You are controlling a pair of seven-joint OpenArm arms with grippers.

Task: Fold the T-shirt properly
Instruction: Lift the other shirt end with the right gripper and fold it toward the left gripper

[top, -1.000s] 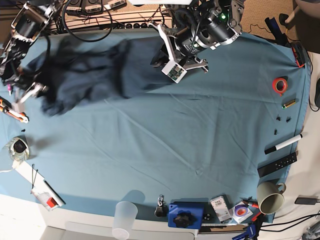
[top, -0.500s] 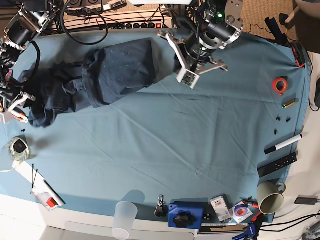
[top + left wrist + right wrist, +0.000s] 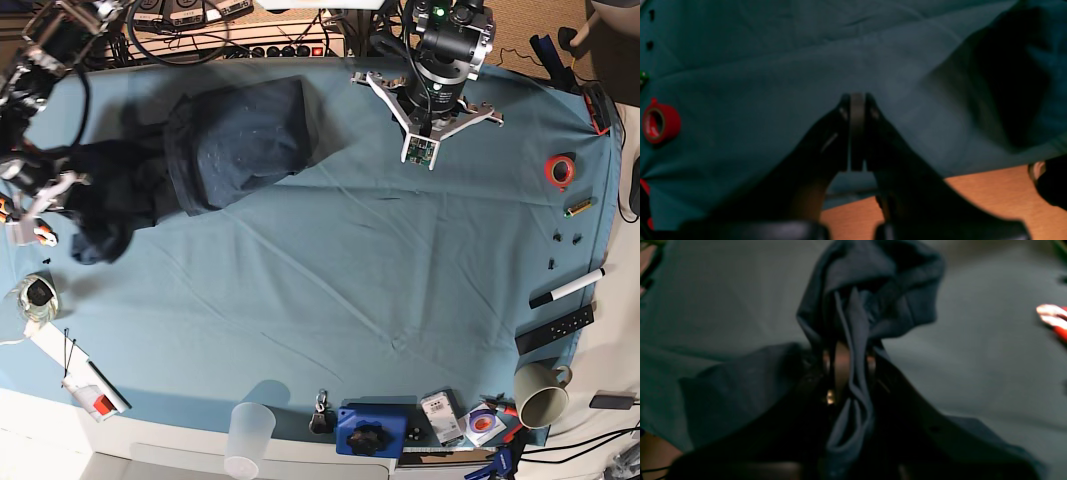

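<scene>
T-shirt [image 3: 215,150]: crumpled on the teal table cloth [image 3: 330,290], at the far side; flatter panel toward the far middle, bunched mass trailing off toward the cloth's edge on the base view's left.
Long axis: roughly along the far edge of the table cloth, dipping nearer at the bunched end.
Right gripper [image 3: 848,373]: at the bunched end of the T-shirt, closed on a gathered fold of navy fabric that drapes over and between the fingers.
Left gripper [image 3: 857,133]: off the T-shirt's flatter end, over bare table cloth; fingers pressed together, nothing between them.
Direction from the left gripper: T-shirt lies to one side, toward the right arm; dark fabric only at the wrist view's right margin, red tape roll [image 3: 660,121] at its left.
Nearer arm: right, already in contact; left apart from the flatter end, not touching.
Judgement: spreading likely turns on the left gripper crossing back to the free end, opposite the right's hold, so the pull runs along the long axis.
</scene>
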